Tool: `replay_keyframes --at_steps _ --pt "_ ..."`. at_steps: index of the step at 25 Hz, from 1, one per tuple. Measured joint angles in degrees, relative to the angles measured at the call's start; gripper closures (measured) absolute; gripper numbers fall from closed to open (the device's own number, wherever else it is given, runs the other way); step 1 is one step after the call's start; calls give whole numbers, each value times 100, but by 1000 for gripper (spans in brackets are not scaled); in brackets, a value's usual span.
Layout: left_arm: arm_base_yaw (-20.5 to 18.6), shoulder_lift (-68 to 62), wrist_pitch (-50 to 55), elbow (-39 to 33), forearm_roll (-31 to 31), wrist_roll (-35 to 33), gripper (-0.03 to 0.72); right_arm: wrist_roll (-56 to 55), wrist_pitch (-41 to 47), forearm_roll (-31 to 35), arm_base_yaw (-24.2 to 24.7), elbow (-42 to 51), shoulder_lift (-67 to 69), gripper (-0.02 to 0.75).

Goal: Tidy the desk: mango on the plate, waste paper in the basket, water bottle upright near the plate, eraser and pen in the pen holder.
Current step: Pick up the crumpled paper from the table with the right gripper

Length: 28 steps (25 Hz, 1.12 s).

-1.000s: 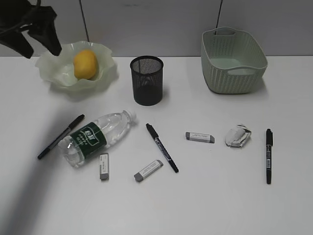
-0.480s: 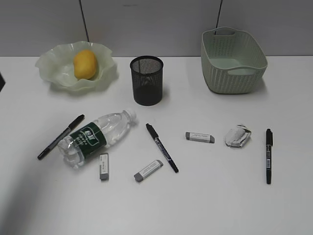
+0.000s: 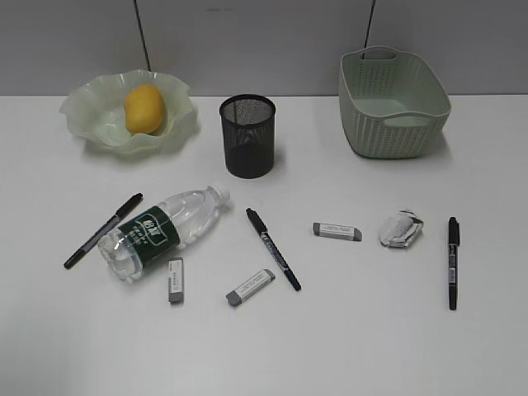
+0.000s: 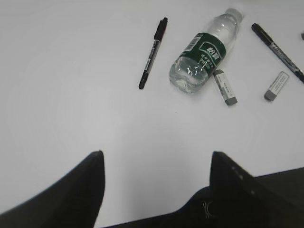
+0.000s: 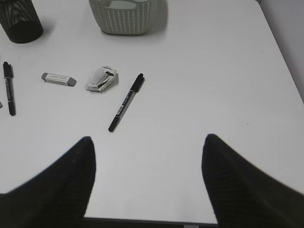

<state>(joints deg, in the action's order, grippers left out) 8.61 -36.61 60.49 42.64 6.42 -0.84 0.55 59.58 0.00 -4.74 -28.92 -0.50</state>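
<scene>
The mango [image 3: 143, 108] lies in the ruffled green plate [image 3: 87, 115] at the back left. The water bottle [image 3: 161, 229] lies on its side on the desk [image 3: 346, 330]; it also shows in the left wrist view [image 4: 202, 54]. The waste paper [image 3: 400, 229] lies right of centre and shows in the right wrist view [image 5: 101, 78]. Three erasers [image 3: 175, 280] [image 3: 250, 287] [image 3: 337, 231] and three pens [image 3: 103, 230] [image 3: 273, 248] [image 3: 453, 262] lie scattered. The pen holder [image 3: 247, 134] and basket [image 3: 393, 101] stand at the back. My left gripper [image 4: 156, 154] and right gripper [image 5: 148, 138] are open and empty, outside the exterior view.
A grey wall runs behind the desk. The desk's right edge [image 5: 285, 57] shows in the right wrist view. Its front edge lies just under both grippers.
The left arm, which stood over the plate a second ago, has pulled back out of the exterior view to the left. The objects have not moved.
</scene>
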Motion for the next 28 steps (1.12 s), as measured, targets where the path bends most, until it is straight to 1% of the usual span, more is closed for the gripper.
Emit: replay_keyframes --at_steps 4,8,11,15,18,24,28 --pt "0 1289 38 -456 52 0 165 0 0 0 0 0 0 184" --pt "0 2242 259 -607 152 0 165 0 0 57 0 0 0 184" --pt "0 2697 279 -607 87 0 165 0 0 84 0 0 0 184" --pt "0 2966 279 -666 -172 0 165 -14 -50 128 0 -34 97 184" --pt "0 2971 270 -854 -251 0 165 -55 -473 93 0 -130 637 188" --pt "0 2971 203 -1181 -262 0 165 -55 -1774 99 0 -158 2714 200" --pt "0 2971 105 -1231 -262 0 165 -55 -2121 295 0 -441 4259 204"
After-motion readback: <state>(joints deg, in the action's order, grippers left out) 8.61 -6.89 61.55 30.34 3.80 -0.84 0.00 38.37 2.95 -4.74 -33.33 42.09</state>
